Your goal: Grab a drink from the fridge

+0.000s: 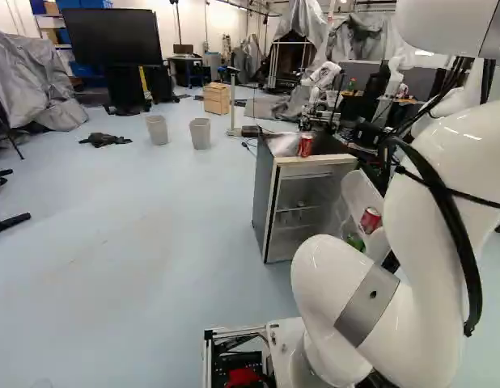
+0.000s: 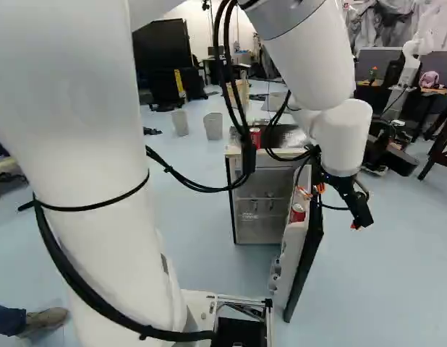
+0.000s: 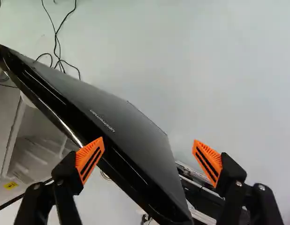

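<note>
- Drink, likeliest target: red can (image 2: 297, 213) in the rack of the open fridge door (image 2: 308, 242); which drink is meant, unspecified.
- Gripper (image 3: 148, 142): released, fingers wide apart, nothing grasped. One pad (image 3: 90, 160) overlaps the door's rim in the wrist view; contact cannot be told.
- Step in hand, judged: finishing the door swing. Push with one finger on the inner face, slowly, along the hinge arc; jerks could topple the can. Then back clear of the rim before turning to the rack.
- Count, drinks: 2 red cans, the second upright on the fridge top (image 1: 306, 145); 1 green item (image 1: 356, 242) in the rack, type unclear.
- Count, surroundings: 1 fridge (image 1: 264, 194), 1 door, 2 bins (image 1: 157, 129) beyond.
</note>
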Robot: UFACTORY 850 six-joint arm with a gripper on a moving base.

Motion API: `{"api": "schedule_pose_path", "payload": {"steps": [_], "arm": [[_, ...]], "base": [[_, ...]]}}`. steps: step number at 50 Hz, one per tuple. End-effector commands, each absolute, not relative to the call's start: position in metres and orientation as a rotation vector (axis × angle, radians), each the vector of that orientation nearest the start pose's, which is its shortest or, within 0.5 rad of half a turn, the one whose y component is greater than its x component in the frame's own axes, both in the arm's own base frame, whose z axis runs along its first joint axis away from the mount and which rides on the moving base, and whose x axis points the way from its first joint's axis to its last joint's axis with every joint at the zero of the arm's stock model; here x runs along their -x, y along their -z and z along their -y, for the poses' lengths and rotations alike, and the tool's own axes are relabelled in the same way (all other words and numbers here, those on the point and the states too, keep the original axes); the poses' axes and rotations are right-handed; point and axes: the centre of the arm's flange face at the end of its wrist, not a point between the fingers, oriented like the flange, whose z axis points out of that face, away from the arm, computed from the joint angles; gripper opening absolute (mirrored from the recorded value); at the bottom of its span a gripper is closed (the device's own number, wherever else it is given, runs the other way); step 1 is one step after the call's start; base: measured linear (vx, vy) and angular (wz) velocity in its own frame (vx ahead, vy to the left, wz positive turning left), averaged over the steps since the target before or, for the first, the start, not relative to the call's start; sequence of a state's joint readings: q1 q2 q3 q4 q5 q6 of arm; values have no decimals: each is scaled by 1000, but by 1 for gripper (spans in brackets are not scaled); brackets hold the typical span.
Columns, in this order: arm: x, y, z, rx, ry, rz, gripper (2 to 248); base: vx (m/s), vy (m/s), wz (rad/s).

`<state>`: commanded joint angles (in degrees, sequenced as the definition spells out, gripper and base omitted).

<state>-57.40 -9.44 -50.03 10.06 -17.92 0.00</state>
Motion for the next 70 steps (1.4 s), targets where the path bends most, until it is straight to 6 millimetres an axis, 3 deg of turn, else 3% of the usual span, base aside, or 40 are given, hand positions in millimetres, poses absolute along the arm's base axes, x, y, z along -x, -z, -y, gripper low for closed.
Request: {"api": "schedule_pose_path", "payload": {"steps": [70], "arm": [[-273,-438,297,2775,609,-1511,247]], "base": [[0,0,0]]}}
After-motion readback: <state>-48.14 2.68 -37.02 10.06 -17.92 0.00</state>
